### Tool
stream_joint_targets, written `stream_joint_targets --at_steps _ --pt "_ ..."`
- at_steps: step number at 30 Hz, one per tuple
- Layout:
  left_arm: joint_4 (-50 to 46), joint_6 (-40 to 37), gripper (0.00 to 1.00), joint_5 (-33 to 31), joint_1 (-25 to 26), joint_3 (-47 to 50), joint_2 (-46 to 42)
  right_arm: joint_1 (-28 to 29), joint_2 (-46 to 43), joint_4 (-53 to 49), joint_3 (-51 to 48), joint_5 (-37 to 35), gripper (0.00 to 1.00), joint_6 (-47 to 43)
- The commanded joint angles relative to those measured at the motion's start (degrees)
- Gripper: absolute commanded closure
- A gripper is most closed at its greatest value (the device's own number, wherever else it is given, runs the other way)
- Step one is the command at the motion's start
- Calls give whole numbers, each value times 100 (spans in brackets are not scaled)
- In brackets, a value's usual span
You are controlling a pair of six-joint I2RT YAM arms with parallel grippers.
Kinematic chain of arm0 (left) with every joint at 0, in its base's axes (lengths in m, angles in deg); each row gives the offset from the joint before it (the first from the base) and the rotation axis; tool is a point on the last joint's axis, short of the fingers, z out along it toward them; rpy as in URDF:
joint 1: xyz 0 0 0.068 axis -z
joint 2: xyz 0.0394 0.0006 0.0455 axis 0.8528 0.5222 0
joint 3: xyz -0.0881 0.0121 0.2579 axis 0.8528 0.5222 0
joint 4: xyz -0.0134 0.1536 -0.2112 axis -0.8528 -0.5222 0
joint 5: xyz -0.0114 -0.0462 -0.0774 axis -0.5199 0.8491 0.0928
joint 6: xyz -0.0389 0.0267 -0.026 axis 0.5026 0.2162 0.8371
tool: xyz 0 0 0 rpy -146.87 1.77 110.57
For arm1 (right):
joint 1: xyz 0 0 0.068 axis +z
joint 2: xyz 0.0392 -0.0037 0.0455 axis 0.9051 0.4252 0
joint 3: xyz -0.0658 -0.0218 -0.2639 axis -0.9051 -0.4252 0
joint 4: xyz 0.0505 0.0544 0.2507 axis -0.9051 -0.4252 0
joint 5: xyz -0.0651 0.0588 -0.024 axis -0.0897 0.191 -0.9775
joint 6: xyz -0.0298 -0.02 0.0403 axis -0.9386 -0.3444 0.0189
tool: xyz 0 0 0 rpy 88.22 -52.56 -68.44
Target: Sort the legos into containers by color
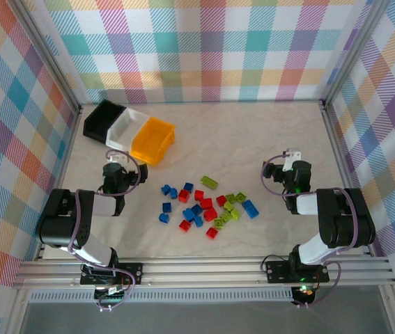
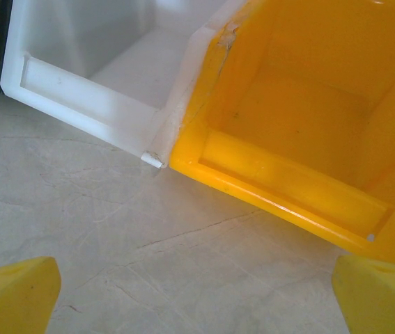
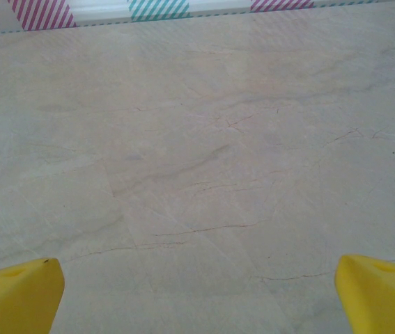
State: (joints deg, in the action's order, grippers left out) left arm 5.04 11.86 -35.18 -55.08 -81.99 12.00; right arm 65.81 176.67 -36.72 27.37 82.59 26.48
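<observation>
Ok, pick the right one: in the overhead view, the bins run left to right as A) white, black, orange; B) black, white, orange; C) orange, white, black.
B: the black bin is leftmost, the white bin in the middle, the orange bin on the right.

Bright even light, soft shadows, sharp

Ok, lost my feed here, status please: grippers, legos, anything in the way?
Left gripper open, empty, facing white bin and orange-yellow bin. Right gripper open, empty, over table. Legos loose mid-table, unsorted. Nothing blocking.
</observation>
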Motion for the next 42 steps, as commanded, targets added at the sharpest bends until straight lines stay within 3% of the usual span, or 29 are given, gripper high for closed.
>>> stream_joint_targets --at_steps 1,9,12,15,18,23,26,27,28,30,34,35,37,38,40,42 --pt "-40 -69 0 90 -54 -141 5 -1 -37 12 144 97 0 -31" --pt "-317 -86 0 144 -53 -203 -252 -27 -156 -59 152 38 0 31" --pt "-898 -31 0 -12 -54 -301 -773 -19 -1013 -1108 340 32 0 5" --pt "-839 89 0 -315 -49 -59 -1212 -19 -1533 -1429 327 -36 0 116" --pt "-907 256 0 -600 -49 52 -1649 -14 -2015 -1838 340 -514 0 830" --pt "-1042 1305 0 -1241 -111 -85 -2150 -13 -1952 -4276 1537 -1071 0 1200" --pt "-1529 2600 0 -2203 -125 -290 -2334 -3 -1688 -5017 2098 -1751 0 1832" --pt "-1996 3372 0 -2586 -172 -409 -2396 -1 -1621 -5201 2242 -2034 0 2156" --pt "-2386 3814 0 -2605 -260 -528 -2444 -1 -1598 -5251 2298 -2102 0 2374" --pt "-3069 4515 0 -2632 -330 -689 -2568 -14 -1710 -4943 2230 -1707 0 2469" --pt "-2478 4630 0 -2235 -376 -316 -2812 -167 -2289 -3860 1525 -627 0 3304" --pt "-2516 4670 0 -2014 -436 -303 -2876 -327 -2347 -3865 1491 -151 0 3312" --pt "-2876 4789 0 -1741 -542 -464 -2867 -559 -2297 -4730 1768 54 0 3656" --pt "-2956 4778 0 -1608 -579 -536 -2817 -753 -2141 -4696 1850 643 0 3535" --pt "-2831 4690 0 -1265 -603 -588 -2725 -1038 -1855 -4229 1744 1529 0 3741" --pt "-2960 4678 0 -1019 -608 -755 -2620 -1220 -1729 -3305 1336 1887 0 4369"
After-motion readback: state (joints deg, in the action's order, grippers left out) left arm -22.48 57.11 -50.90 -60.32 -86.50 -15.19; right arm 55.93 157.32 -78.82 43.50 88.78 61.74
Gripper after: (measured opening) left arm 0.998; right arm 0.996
